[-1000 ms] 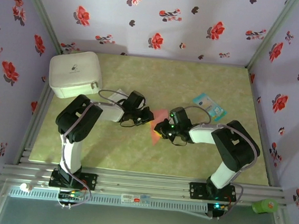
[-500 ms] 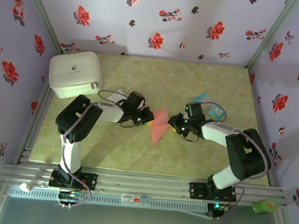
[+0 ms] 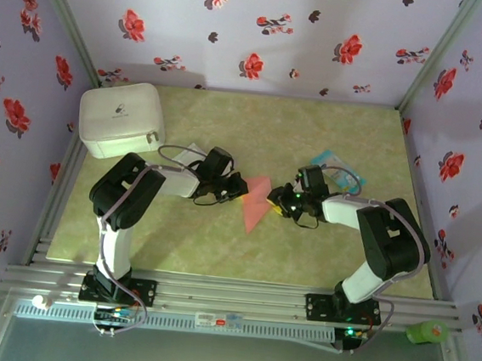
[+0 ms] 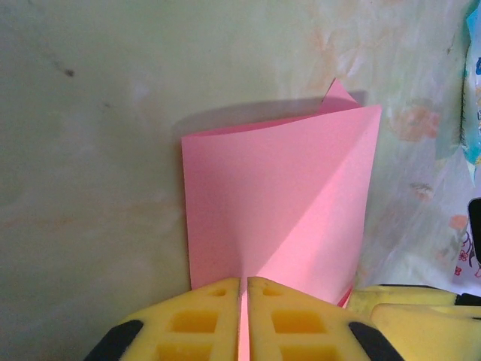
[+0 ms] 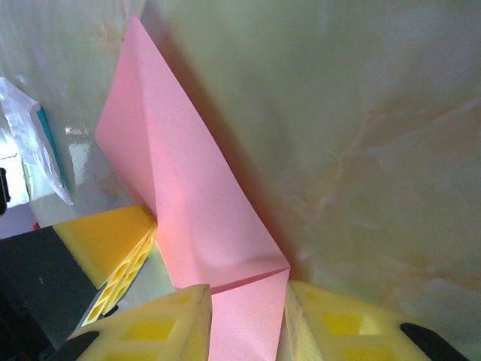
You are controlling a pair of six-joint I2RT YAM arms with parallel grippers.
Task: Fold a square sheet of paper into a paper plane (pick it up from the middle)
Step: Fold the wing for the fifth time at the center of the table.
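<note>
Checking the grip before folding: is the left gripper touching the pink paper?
Touching. Left wrist view: the left gripper clamps the pink paper between its shut fingers.

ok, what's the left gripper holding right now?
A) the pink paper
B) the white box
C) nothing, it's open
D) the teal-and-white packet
A: in the left wrist view the left gripper has its jaws shut on the near edge of the pink paper.

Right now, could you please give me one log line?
paper sheet: partly folded | left end effector: shut on it | right end effector: open, straddling its corner
</note>
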